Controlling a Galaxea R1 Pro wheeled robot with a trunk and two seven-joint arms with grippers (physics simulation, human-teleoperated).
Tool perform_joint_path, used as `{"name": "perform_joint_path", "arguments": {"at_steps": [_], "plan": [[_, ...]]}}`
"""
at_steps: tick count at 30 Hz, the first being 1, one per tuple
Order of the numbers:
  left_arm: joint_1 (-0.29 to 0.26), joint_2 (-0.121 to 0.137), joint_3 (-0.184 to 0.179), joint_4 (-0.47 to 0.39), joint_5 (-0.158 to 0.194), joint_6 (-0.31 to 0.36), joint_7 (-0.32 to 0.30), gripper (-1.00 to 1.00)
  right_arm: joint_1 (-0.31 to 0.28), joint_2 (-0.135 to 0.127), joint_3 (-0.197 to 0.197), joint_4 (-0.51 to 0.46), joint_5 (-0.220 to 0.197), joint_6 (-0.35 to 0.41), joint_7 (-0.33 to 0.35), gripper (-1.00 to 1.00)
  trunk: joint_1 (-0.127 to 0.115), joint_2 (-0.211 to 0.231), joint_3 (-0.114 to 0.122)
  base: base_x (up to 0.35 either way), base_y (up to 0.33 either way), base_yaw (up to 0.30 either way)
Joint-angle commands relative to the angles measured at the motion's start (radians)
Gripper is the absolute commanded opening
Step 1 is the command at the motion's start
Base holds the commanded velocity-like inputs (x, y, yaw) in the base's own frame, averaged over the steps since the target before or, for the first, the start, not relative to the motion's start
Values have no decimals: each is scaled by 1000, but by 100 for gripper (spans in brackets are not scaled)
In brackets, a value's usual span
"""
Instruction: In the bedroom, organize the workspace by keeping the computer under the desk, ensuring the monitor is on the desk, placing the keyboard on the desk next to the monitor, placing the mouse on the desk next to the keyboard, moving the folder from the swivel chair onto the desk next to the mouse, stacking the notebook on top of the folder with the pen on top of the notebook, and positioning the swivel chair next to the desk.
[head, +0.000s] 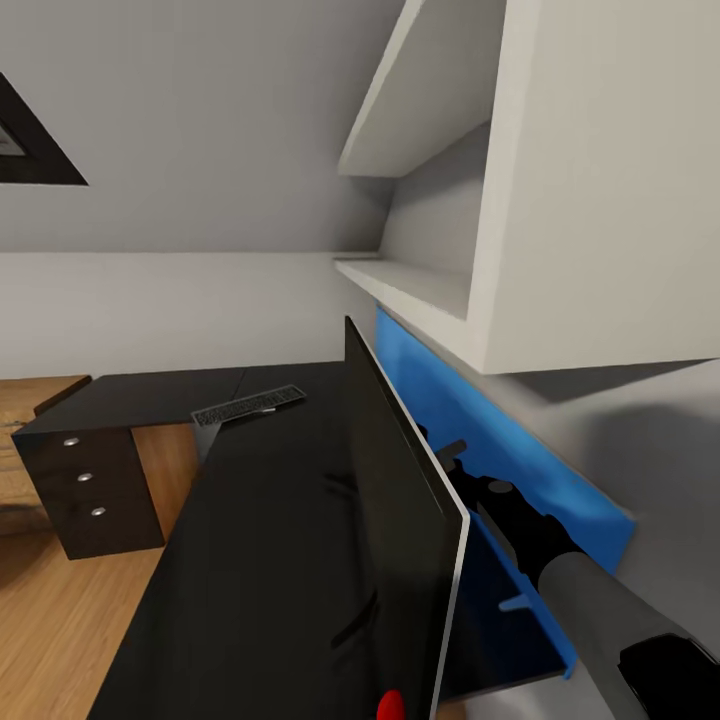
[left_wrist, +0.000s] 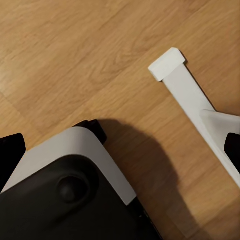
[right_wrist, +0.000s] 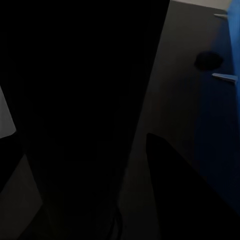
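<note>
The monitor (head: 400, 500) stands on the dark desk (head: 250, 560), seen nearly edge-on as a black panel with a silver rim. The keyboard (head: 248, 404) lies flat at the desk's far end. My right arm reaches behind the monitor, and my right gripper (head: 447, 452) is close to its back; the jaws are too dark to read. In the right wrist view the monitor's black back (right_wrist: 75, 100) looms large, and a small dark rounded thing (right_wrist: 209, 60) sits on the desk surface (right_wrist: 175, 100) beyond. Folder, notebook and chair seat are out of view.
A blue panel (head: 500, 440) runs along the wall behind the desk. White shelves (head: 560, 200) hang above it. A drawer unit (head: 85, 480) stands at the left. A small red object (head: 390, 704) shows at the bottom. In the left wrist view, a white leg (left_wrist: 175, 75) lies on wooden floor (left_wrist: 75, 50).
</note>
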Motion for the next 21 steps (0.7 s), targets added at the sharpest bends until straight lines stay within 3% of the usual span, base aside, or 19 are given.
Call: {"name": "perform_joint_path", "arguments": {"at_steps": [1,11,21], "plan": [[1,0,1,-3,6,5,5,100,-1,-1,1,-4,-16,8,0,-100,4,-8,-4,0,0,0],[0,0,1,-3,6,5,4,100,-1,-1,1,-3,-16,8,0,-100,4,-8,-4,0,0,0],[1,0,2,-3,7,5,5,100,-1,-1,1,-3,-16,9,0,-100,42,-78,-35,0,0,0]]}}
